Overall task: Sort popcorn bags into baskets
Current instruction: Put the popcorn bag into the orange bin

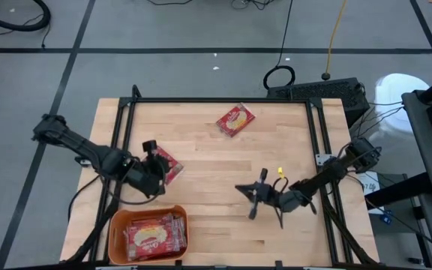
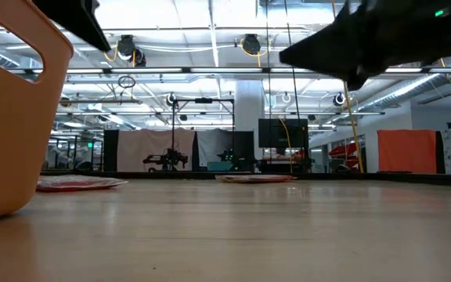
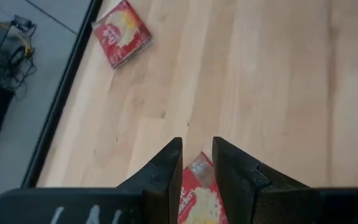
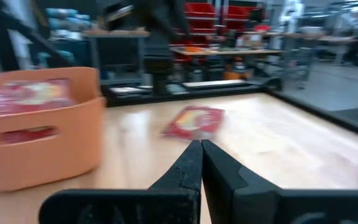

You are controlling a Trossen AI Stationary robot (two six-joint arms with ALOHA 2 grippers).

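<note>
The left end effector point(image 1: 154, 161) sits at the left side of the tabletop point(image 1: 223, 195), its fingers point(image 3: 166, 171) partly open high above 1 red popcorn bag point(image 1: 168, 166) that lies just beyond the orange basket point(image 1: 148, 234). That basket stands at the near left corner, filled with several more red bags point(image 1: 154, 232). Another popcorn bag point(image 1: 235, 119) lies flat toward the far edge, well apart from both arms. The right end effector point(image 1: 255, 196) moves near the middle right with its fingers pressed together, holding nothing.
</note>
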